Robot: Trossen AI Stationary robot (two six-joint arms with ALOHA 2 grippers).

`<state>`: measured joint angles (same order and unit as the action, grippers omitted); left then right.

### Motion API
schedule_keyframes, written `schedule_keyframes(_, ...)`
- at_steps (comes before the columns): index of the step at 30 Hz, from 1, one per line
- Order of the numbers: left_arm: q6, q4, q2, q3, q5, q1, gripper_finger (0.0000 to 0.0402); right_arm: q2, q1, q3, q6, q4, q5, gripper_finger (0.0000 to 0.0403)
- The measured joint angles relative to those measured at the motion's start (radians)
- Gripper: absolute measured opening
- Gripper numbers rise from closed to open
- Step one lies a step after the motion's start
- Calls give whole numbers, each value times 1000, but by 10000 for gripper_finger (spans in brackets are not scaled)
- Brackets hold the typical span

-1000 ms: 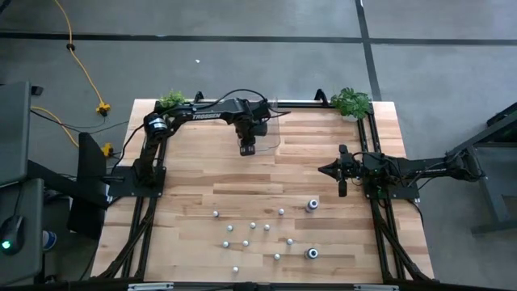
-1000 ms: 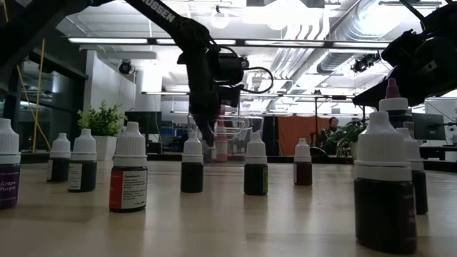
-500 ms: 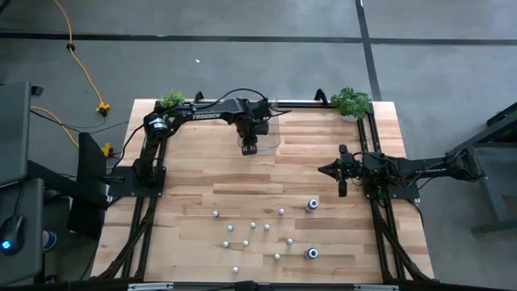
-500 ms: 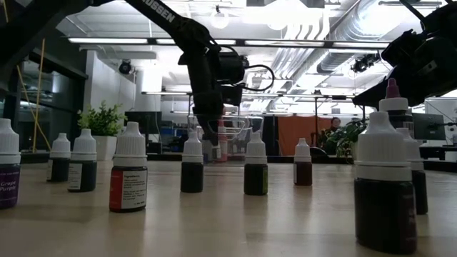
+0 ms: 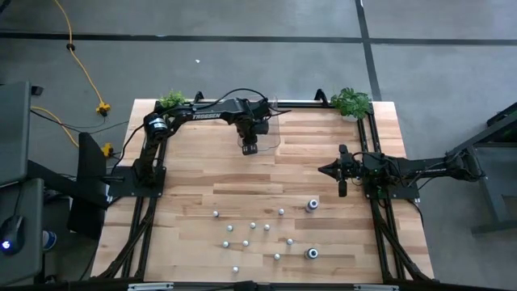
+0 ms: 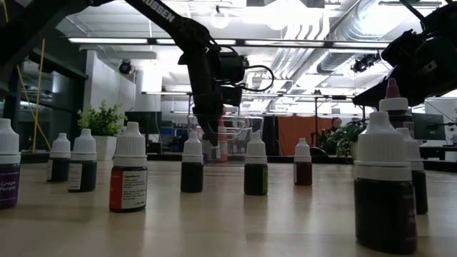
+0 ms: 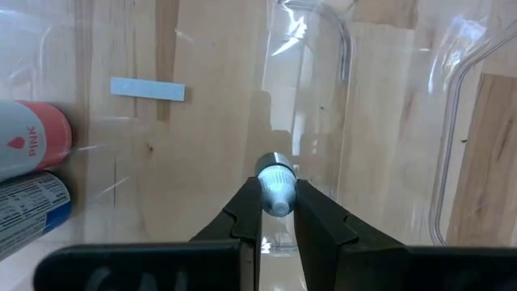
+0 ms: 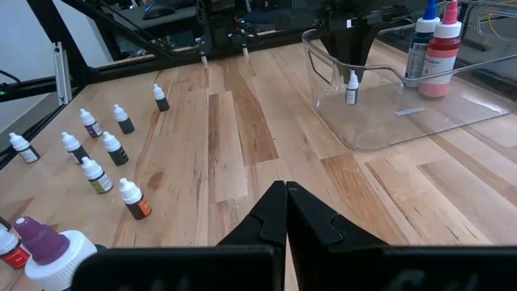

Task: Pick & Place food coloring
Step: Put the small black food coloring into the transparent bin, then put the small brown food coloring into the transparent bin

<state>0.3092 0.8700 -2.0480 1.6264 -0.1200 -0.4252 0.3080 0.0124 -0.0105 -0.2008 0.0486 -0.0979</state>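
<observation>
Nothing is shifting: left gripper [image 7: 279,212] is still pinching a small bottle [image 7: 275,183] over the bin [image 7: 452,145], many bottles [image 5: 253,225] waiting in front of it.

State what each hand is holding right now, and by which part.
The left hand grips a small food coloring bottle by its white cap, over the clear bin. The right hand is shut, holding nothing.
</observation>
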Motion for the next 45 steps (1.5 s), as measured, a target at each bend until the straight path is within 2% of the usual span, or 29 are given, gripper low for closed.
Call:
schedule_keyframes(11,-5,4,0,0,0,0,45,0,0,0,0,0,0,0)
schedule_keyframes(21,-24,13,0,0,0,0,109,0,0,0,0,0,0,0)
schedule_keyframes(30,-25,-3,0,1,10,0,117,0,0,0,0,0,0,0)
schedule_keyframes(37,-23,59,0,65,19,0,117,0,0,0,0,0,0,0)
schedule_keyframes(45,-18,248,0,223,72,0,118,0,0,0,0,0,0,0)
